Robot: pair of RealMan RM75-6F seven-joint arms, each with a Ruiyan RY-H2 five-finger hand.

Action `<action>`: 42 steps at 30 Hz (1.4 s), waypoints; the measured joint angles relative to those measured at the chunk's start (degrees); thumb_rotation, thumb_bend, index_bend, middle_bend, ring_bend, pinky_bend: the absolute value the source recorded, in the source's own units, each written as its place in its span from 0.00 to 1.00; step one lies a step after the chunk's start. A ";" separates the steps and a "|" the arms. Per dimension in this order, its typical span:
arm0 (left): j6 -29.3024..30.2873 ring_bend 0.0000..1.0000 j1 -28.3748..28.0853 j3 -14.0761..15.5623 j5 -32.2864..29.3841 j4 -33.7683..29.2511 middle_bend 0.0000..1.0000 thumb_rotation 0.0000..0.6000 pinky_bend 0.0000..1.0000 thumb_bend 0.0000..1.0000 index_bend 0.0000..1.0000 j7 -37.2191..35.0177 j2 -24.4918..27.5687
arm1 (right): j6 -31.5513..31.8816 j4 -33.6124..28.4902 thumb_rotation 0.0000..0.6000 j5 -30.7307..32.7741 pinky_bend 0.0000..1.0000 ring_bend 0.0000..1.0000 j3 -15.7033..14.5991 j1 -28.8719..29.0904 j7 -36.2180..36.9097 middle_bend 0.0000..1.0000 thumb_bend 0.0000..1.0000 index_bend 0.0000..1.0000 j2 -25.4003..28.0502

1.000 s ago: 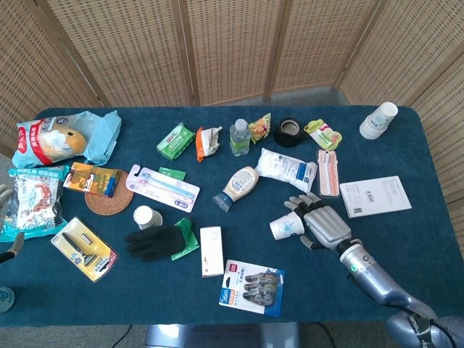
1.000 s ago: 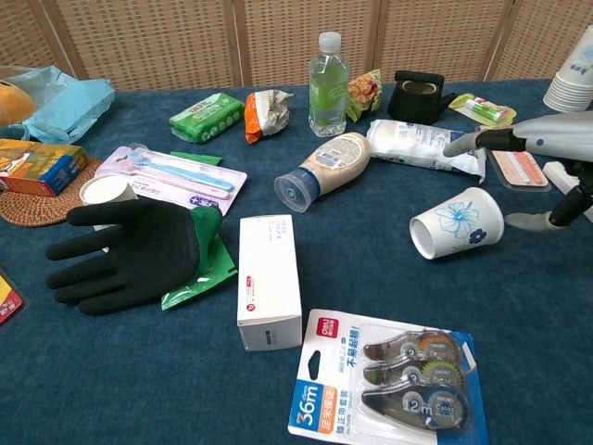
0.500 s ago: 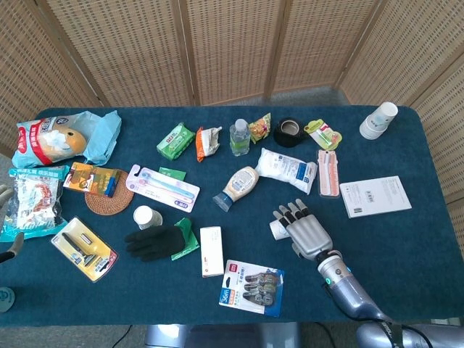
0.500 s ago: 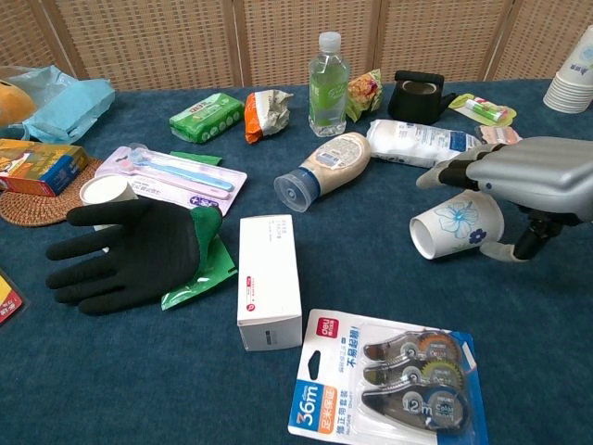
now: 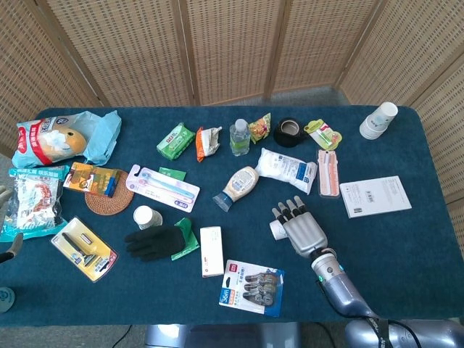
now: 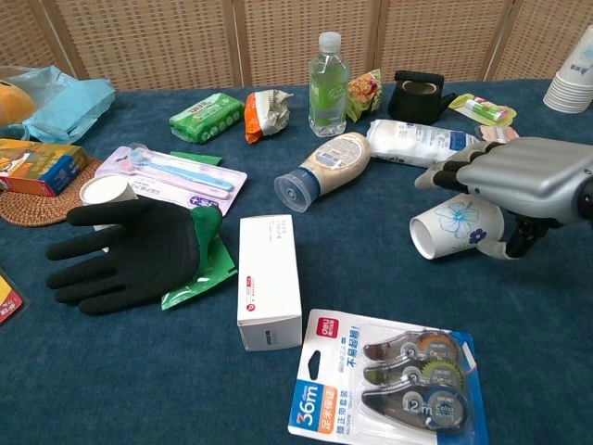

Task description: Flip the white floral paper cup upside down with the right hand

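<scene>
One white floral paper cup (image 6: 457, 226) lies on its side on the blue counter (image 6: 371, 278), mouth toward the left in the chest view, just right of the mayonnaise bottle (image 6: 326, 168) and in front of the white packet (image 6: 422, 145). The right robot hand (image 6: 519, 176) is directly over the cup, palm down, fingers (image 6: 443, 172) spread and reaching past the cup's upper side; the thumb sits low behind the cup's base. Whether the fingers actually touch the cup cannot be told, and no closed grasp is visible, so the hand reads as released. From the head view the right robot hand (image 5: 300, 228) covers most of the cup (image 5: 275, 228), of which only the rim edge shows at the left.

Of the left robot hand, only a small part appears at the left frame edge (image 5: 6, 246) in the head view; its state cannot be told.

Nearby items: correction tape pack (image 6: 384, 380), white box (image 6: 268, 279), black glove (image 6: 130, 252).
</scene>
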 measured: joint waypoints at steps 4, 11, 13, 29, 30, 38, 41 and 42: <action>0.08 0.02 0.02 -0.02 0.06 0.10 0.05 1.00 0.00 0.47 0.03 -0.13 -0.06 | 1.22 0.47 1.00 -0.22 0.00 0.00 -0.72 0.02 -1.12 0.00 0.43 0.08 -0.92; 0.08 0.02 0.03 0.02 0.15 0.39 0.05 1.00 0.00 0.47 0.03 -0.43 -0.16 | 1.77 1.00 1.00 0.15 0.00 0.00 -1.15 0.28 -2.12 0.00 0.43 0.10 -2.00; 0.11 0.02 0.08 0.03 0.10 0.51 0.05 1.00 0.00 0.47 0.03 -0.59 -0.19 | 1.76 1.13 1.00 0.49 0.00 0.00 -1.26 0.43 -2.54 0.00 0.43 0.11 -2.25; 0.01 0.02 0.16 0.01 -0.01 1.31 0.05 1.00 0.00 0.47 0.03 -1.70 -0.43 | 2.43 3.36 1.00 0.12 0.00 0.00 -1.71 0.69 -2.48 0.00 0.45 0.32 -3.89; 0.01 0.02 0.17 0.02 -0.01 1.33 0.05 1.00 0.00 0.47 0.03 -1.82 -0.43 | 2.53 3.58 1.00 -0.17 0.00 0.00 -1.68 0.66 -2.27 0.00 0.45 0.33 -4.01; -0.15 0.02 0.18 0.08 0.02 1.65 0.05 1.00 0.00 0.47 0.03 -2.42 -0.39 | 2.53 4.10 1.00 -1.21 0.00 0.00 -0.68 0.13 1.81 0.00 0.45 0.35 -4.05; -0.29 0.02 0.09 0.09 0.06 1.67 0.05 1.00 0.00 0.47 0.03 -2.42 -0.40 | 1.61 3.20 1.00 -1.00 0.00 0.00 0.28 -0.10 5.36 0.00 0.45 0.35 -3.22; -0.34 0.02 0.06 0.09 0.09 1.63 0.05 1.00 0.00 0.47 0.03 -2.42 -0.39 | 1.14 2.83 1.00 -0.86 0.00 0.00 0.66 -0.17 6.84 0.00 0.45 0.35 -2.87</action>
